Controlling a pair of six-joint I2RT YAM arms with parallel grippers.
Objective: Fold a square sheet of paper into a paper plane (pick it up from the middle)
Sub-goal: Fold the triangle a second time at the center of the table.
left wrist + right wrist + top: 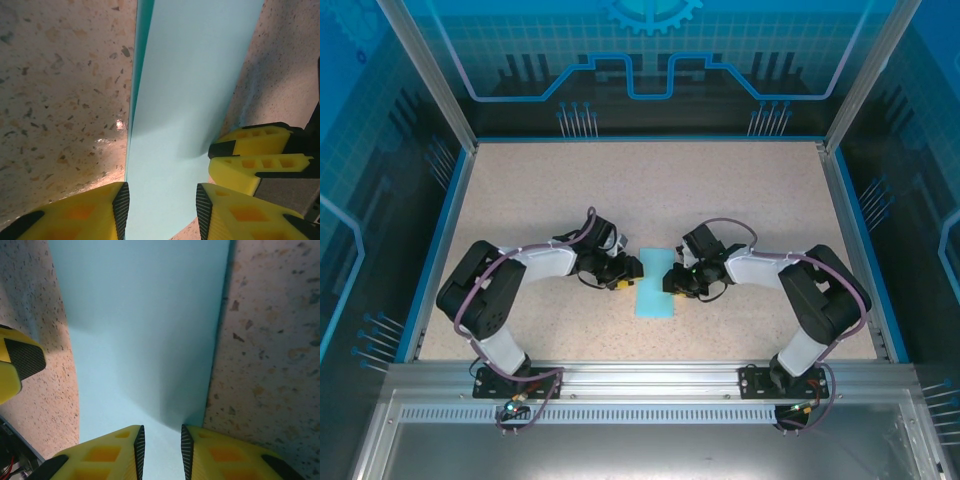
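Both arms reach inward with elbows swung outward and wrists low, meeting at the middle. The left gripper [630, 272] faces the right gripper [671, 281], near each other. The left fingers [121, 202] are partly spread; the right fingers [139, 445] leave a narrower gap.

Tabletop [650, 190]: beige, speckled with dark flecks, glossy.
Rim [650, 139]: thin blue strip along the tabletop's sides and far edge.
Posts [428, 70]: bare metal, rising at the far corners.
Walls [650, 60]: blue-tinted panels with line graphics and a gear shape.
Near edge: silvery metal rail [650, 378].
Light: a small bright glint [119, 124] on the tabletop.
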